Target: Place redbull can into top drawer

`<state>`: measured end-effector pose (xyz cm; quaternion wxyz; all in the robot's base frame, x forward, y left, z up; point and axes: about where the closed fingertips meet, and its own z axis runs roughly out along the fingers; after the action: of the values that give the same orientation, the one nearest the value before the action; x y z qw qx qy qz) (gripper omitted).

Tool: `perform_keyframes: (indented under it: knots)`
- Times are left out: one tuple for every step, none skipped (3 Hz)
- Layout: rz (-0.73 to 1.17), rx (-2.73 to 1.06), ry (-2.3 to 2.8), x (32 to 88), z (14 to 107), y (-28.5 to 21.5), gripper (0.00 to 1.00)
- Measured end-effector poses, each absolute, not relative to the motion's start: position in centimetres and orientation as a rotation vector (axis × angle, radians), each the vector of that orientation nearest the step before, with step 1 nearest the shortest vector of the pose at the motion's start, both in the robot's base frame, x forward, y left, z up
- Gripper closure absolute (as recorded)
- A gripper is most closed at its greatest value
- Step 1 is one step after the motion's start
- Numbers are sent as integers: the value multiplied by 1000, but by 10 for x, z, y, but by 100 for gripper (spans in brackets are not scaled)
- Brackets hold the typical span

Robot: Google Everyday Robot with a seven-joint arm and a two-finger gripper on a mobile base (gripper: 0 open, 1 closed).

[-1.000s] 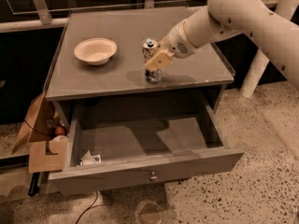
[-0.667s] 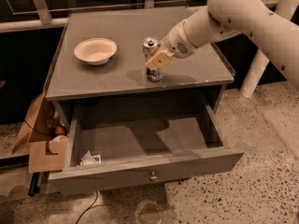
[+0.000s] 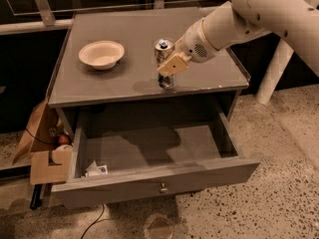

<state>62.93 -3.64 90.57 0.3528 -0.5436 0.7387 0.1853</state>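
Observation:
The redbull can [image 3: 163,50] is held upright just above the grey cabinet top [image 3: 124,78], near its front edge, right of centre. My gripper [image 3: 169,68] is at the can, its tan fingers [image 3: 172,65] wrapped around the can's body from the right. The can's silver top shows above the fingers and its base below them. The top drawer [image 3: 154,185] is pulled wide open below the cabinet top, with its round knob [image 3: 163,187] at the front centre. The white arm [image 3: 259,14] reaches in from the upper right.
A cream bowl [image 3: 101,54] sits on the left of the cabinet top. A small white packet [image 3: 94,170] lies in the drawer's front left corner. An open cardboard box [image 3: 45,143] stands on the floor left of the cabinet. A white post [image 3: 271,73] is at the right.

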Motion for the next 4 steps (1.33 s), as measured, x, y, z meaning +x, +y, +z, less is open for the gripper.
perform_keyframes:
  knots:
    - [475, -1382, 1922, 602, 914, -41, 100]
    - [472, -1352, 1927, 579, 908, -44, 100]
    - [465, -1338, 1926, 568, 885, -45, 100]
    - [470, -1335, 1933, 565, 845, -49, 100]
